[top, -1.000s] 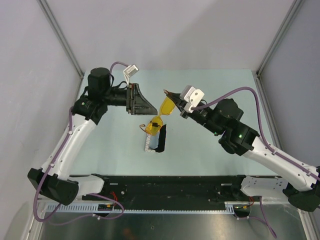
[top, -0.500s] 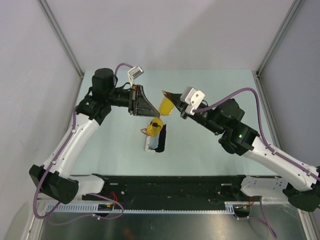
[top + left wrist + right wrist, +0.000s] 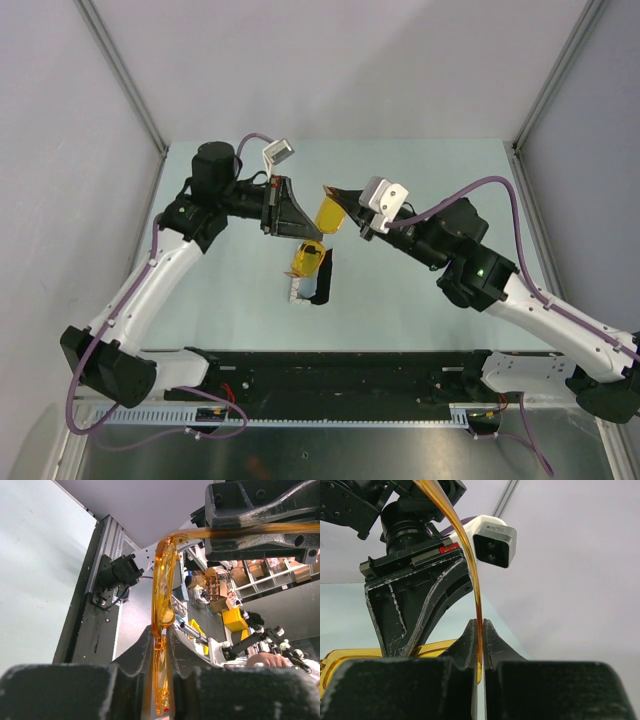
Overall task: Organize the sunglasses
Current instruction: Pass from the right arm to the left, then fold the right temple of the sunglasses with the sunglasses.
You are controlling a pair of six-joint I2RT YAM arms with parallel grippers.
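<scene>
Pale green table (image 3: pixel 230 290), grey walls. The sunglasses (image 3: pixel 330 214) hang above the case (image 3: pixel 298 290), one temple clamped in the right gripper (image 3: pixel 479 626); the left gripper (image 3: pixel 160 632), nearly closed, seems to pinch the bridge. Folding and casing are not yet done

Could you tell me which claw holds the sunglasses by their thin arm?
The right claw: it pinches the sunglasses' thin arm, whereas the left claw clasps the bridge.
</scene>
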